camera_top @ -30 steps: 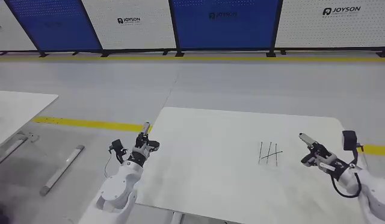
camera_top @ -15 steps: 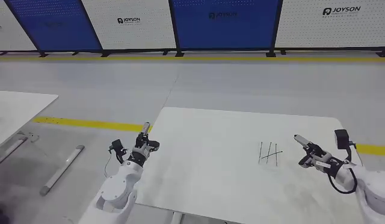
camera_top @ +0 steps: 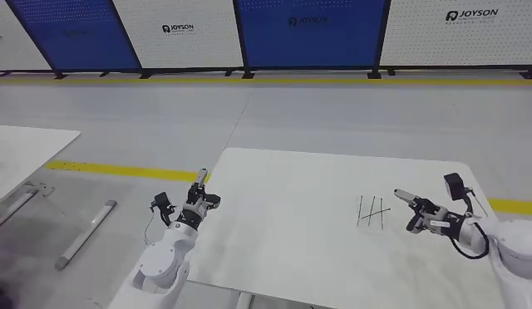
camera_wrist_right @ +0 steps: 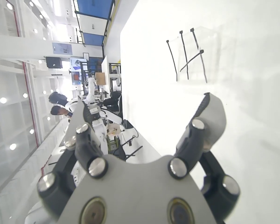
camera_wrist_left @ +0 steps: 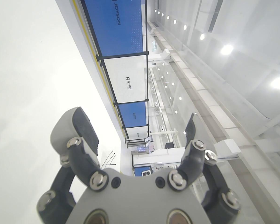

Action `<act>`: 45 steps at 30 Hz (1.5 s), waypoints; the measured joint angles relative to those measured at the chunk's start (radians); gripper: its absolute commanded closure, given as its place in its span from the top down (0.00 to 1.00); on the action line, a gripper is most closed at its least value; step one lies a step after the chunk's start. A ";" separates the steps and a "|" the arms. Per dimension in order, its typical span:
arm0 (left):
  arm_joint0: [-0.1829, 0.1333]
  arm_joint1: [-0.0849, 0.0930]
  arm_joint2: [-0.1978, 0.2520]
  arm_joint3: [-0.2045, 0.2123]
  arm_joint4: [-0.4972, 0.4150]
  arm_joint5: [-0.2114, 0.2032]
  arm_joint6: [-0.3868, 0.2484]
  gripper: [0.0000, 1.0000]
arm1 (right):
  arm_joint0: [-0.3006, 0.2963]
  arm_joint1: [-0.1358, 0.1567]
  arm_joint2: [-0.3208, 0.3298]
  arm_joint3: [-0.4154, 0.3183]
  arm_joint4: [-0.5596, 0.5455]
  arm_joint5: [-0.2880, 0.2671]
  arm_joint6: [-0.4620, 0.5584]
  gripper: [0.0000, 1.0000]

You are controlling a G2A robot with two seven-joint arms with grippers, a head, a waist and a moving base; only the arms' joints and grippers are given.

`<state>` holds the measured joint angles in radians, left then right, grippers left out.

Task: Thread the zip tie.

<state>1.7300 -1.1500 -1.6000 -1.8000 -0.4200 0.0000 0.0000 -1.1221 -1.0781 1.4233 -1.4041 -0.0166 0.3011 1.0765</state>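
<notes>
You are at the approach step: no tie is picked up yet. Your right pincer [camera_top: 405,201] hangs released, jaws spread wide and empty, just beside the zip ties [camera_top: 373,212], which lie on the tabletop [camera_top: 291,218] toward the robot's right side. Your left pincer [camera_top: 200,180] is also released and empty, at the tabletop's left edge, well apart from the ties.

The next move, as I judge it, calls for you to single out one tie and bring the right pincer low over it for a clean pinch.

The ties are thin black straps, each with a small square head. Three lie roughly parallel; a fourth slants across them and, being on top, is probably the easiest to lift.
</notes>
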 measured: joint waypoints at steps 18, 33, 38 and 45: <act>0.000 0.000 0.000 0.000 0.000 0.000 0.000 1.00 | 0.199 -0.014 -0.137 0.230 -0.066 0.039 0.094 1.00; 0.000 0.000 0.000 0.000 0.000 0.000 0.000 1.00 | 0.250 -0.032 -0.212 0.354 -0.136 -0.159 -0.103 1.00; 0.000 0.000 0.000 0.000 0.000 0.000 0.000 1.00 | 0.303 -0.044 -0.246 0.434 -0.130 -0.160 -0.097 1.00; 0.000 0.000 0.000 0.000 0.000 0.000 0.000 1.00 | 0.301 -0.043 -0.245 0.431 -0.130 -0.160 -0.097 1.00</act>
<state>1.7300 -1.1500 -1.6000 -1.8000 -0.4200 0.0000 0.0000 -0.8210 -1.1212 1.1787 -0.9729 -0.1470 0.1409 0.9791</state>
